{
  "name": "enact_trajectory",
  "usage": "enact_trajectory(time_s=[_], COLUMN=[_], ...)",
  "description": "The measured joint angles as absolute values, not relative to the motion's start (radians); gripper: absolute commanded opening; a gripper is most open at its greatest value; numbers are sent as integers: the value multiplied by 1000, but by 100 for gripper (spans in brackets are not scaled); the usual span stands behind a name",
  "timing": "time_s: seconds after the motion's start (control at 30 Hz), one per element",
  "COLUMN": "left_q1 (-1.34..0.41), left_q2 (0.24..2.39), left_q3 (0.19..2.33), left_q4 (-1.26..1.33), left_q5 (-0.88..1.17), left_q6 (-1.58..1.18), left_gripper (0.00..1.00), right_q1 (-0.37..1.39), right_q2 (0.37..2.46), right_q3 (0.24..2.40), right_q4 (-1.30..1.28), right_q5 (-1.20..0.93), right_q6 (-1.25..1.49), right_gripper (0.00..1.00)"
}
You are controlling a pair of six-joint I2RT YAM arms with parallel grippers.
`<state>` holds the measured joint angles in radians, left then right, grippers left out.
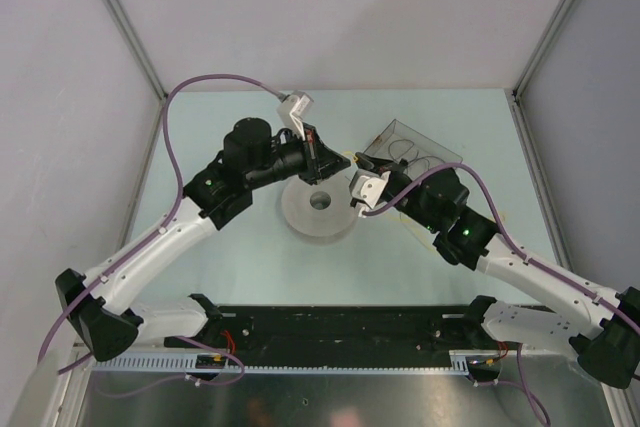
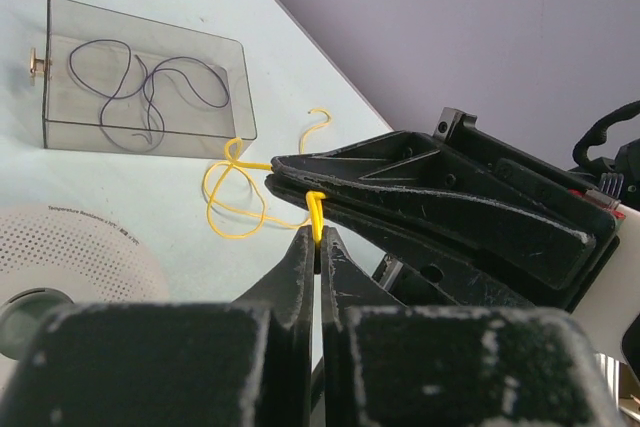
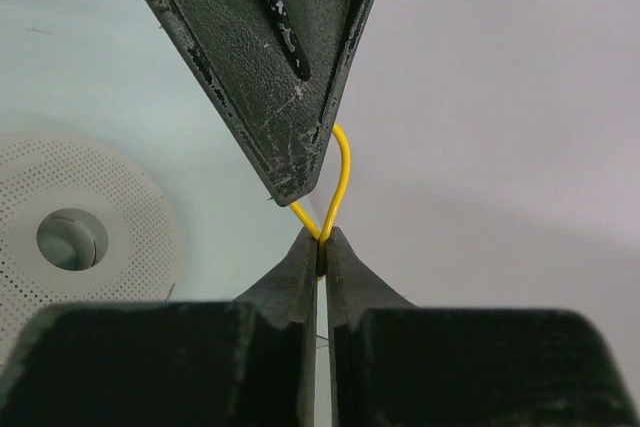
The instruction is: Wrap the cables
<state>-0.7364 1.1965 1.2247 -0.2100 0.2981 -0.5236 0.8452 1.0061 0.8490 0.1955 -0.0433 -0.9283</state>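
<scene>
While the left tool [image 2: 318, 239] pinches the yellow cable [image 2: 315, 209] | right tool [image 3: 322, 243] clamps the same short loop, tip against tip | slack lies left of both in the left wrist view

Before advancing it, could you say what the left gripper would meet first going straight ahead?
The right gripper, apparently: its fingers lie across just beyond the left gripper's tips, both pinching the yellow cable.

Pale blue-green tabletop [image 1: 230, 267], plain lilac-grey walls [image 1: 340, 7] on three sides, silver corner posts [image 1: 118, 17], soft even light.
</scene>
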Motion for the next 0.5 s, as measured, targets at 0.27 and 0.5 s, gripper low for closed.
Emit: enact_trajectory(time_s=[0.27,0.5], left_q1=[-732,-554], left_q2=[1203,1172], left_q3=[1225,1188], left_q4=[-211,-229], left_q5=[309,511], left_q6=[-509,-420], left_gripper=[51,85], right_q1=[837,742], right_q2=[1004,963], right_q3=[849,849], right_q4=[180,123], right_q5=[-58,-107], right_q6=[-938,-864], right_gripper=[0,0])
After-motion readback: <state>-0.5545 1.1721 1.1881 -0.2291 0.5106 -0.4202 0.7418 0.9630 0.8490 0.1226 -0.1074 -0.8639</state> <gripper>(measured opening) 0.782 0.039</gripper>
